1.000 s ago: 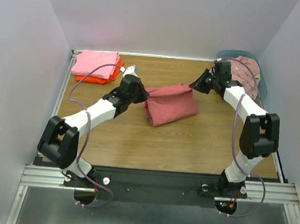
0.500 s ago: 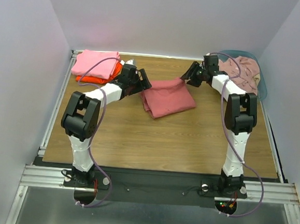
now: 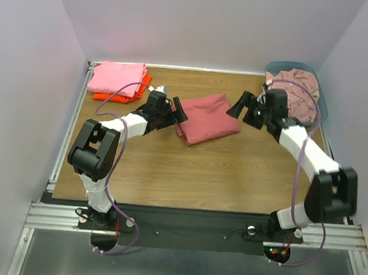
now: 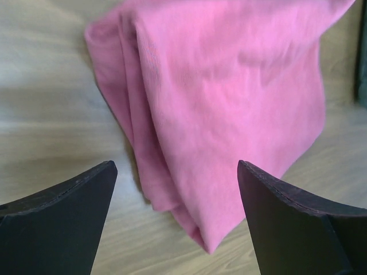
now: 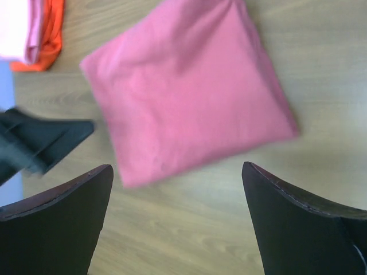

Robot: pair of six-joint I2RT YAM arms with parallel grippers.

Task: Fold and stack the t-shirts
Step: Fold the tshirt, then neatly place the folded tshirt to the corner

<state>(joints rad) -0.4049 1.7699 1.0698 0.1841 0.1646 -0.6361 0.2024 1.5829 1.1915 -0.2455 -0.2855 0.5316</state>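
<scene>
Both grippers have let go of the coral-red t-shirt [image 3: 208,118] and drawn back from it. A second ago they were closed on its edges. Now the left gripper [image 3: 177,111] hovers just beside the shirt's left edge with its jaws spread wide and nothing between them. The right gripper [image 3: 240,107] hovers just off the shirt's right far corner, equally wide and empty.

The shirt itself has settled. It was bunched and partly lifted before. Now it lies flat on the wooden table [image 3: 200,170] as a neat folded rectangle, turned at a slight angle. The left wrist view shows its layered folds stacked along one side.

Far to the left of this shirt, at the back corner, a bright pink t-shirt [image 3: 117,78] rests folded on top of an orange t-shirt [image 3: 112,97]. To the right of the coral-red shirt, a pale dusty-pink t-shirt [image 3: 296,89] sits crumpled in a blue-grey basket [image 3: 323,110].

Folding of this shirt looks finished. It probably needs carrying onto the pink and orange stack next, and the crumpled shirt is not yet folded.
</scene>
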